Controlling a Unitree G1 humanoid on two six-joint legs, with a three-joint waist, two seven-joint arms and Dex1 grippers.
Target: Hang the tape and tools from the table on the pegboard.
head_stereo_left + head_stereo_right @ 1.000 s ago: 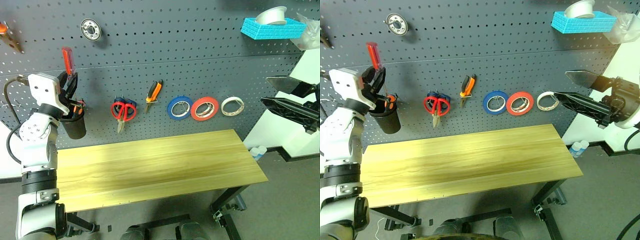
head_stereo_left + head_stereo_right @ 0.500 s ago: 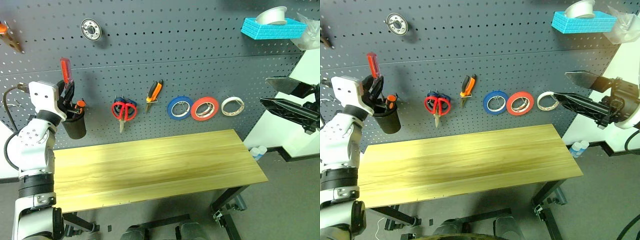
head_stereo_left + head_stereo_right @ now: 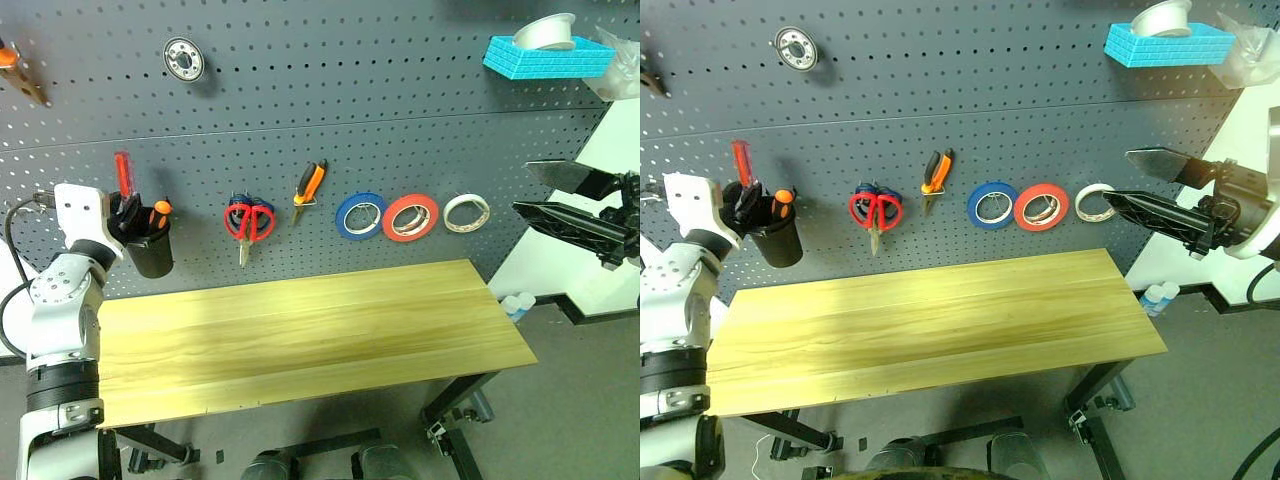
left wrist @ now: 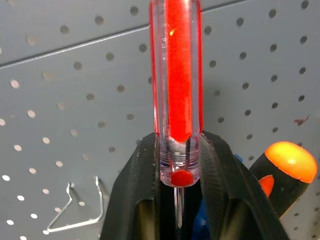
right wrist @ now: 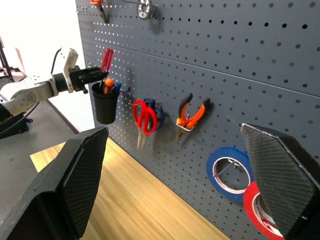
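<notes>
the pegboard (image 3: 400, 90) fills the background as a dark grey perforated wall, with the table (image 3: 300, 330) of light wood below it carrying none of the task's items. on the hooks hang the red-handled scissors (image 3: 248, 222), the pliers (image 3: 308, 188) and the tape (image 3: 409, 217), which sits between a blue roll (image 3: 359, 214) and a whitish roll (image 3: 465, 211). the left gripper (image 4: 180, 165) has the screwdriver (image 4: 176, 90) between its fingers, at the base of the handle, shaft down inside a black cup (image 3: 150, 252) mounted on the board; whether the fingers grip or have slackened cannot be told. the right gripper (image 5: 175, 175) is spread wide, empty, well apart from the board.

risk assessment: if the fingers retract at an angle, they may drag the handle and tip the screwdriver out over the cup rim. the orange-capped tool (image 4: 285, 165) just beside it may also be knocked.
</notes>
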